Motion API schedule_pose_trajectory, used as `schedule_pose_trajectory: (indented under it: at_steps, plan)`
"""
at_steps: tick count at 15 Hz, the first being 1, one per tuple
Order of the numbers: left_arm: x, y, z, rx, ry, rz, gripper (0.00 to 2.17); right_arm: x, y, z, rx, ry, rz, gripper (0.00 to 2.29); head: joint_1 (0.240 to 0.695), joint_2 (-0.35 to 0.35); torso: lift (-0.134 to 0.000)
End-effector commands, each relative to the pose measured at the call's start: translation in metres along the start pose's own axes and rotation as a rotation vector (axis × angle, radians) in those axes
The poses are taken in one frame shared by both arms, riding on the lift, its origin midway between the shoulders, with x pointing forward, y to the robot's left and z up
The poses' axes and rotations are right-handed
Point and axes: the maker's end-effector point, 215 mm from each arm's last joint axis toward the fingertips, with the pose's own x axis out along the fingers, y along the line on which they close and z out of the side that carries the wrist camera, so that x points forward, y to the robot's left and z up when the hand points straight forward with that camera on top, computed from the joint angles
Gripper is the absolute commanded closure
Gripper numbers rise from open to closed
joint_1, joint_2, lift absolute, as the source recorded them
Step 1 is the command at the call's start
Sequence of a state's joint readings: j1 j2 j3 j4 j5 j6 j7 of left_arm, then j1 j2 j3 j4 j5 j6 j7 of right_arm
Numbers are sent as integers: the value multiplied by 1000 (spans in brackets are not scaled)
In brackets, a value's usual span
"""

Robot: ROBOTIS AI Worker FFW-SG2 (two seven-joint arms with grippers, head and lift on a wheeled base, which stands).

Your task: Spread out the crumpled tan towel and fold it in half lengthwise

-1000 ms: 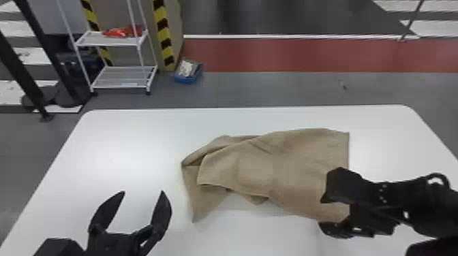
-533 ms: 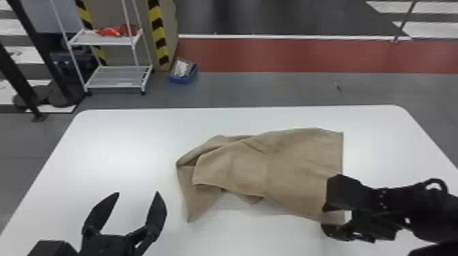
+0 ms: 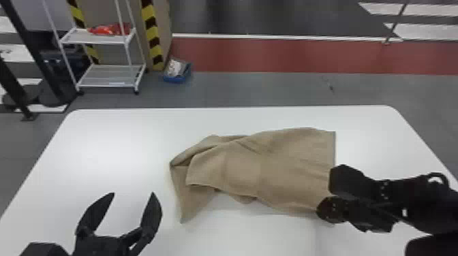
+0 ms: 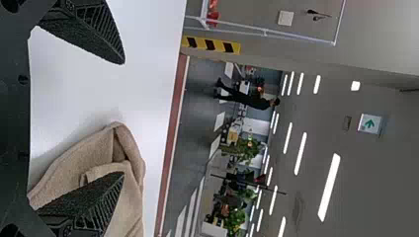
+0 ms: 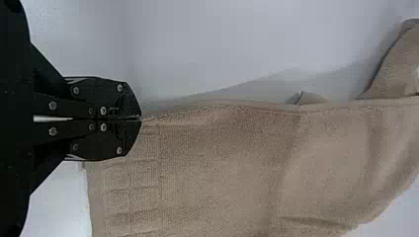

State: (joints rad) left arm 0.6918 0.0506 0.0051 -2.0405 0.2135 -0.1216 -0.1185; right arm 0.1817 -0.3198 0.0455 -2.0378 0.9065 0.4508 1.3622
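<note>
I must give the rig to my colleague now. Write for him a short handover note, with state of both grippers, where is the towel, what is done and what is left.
Right gripper: shut on the tan towel, by its near right corner.
Left gripper: open and empty, to the left of the towel's bunched end.
Towel: on the white table, around the middle.
Done: the right part lies fairly flat.
Left: open out the left end, which is folded over itself, then make the lengthwise fold.
</note>
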Motion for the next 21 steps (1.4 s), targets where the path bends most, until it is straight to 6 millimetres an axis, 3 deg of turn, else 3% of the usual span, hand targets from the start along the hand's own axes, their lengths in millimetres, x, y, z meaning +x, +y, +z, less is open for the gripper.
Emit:
schedule_pose_trajectory:
  at_steps: [1,3,8,11,12,14,17,21]
  plan:
    - [1,-11,3,17,-8,-61,87,-24,-25,12,93,-148,-25,1325,695,-26,-124]
    - [2,-30,3,34,0,-146,90,-57,-64,14,149,-222,-110,1325,695,-50,-124]
    - [15,-77,-30,65,128,-297,90,-118,-124,-13,359,-375,-246,1325,695,-173,-124]
    - [21,-90,-35,80,146,-327,93,-108,-123,-44,529,-398,-209,1325,695,-254,-124]
    - [20,-93,-46,80,184,-341,93,-102,-118,-41,633,-449,-155,1325,695,-272,-124]
    - [21,-98,-60,85,229,-351,93,-92,-109,-15,742,-557,-80,1325,695,-291,-124]
    - [20,-109,-63,88,233,-367,93,-122,-125,59,767,-777,-45,1325,695,-260,-124]
    - [18,-123,-67,91,239,-386,100,-152,-140,130,753,-825,-32,1322,695,-208,-124]
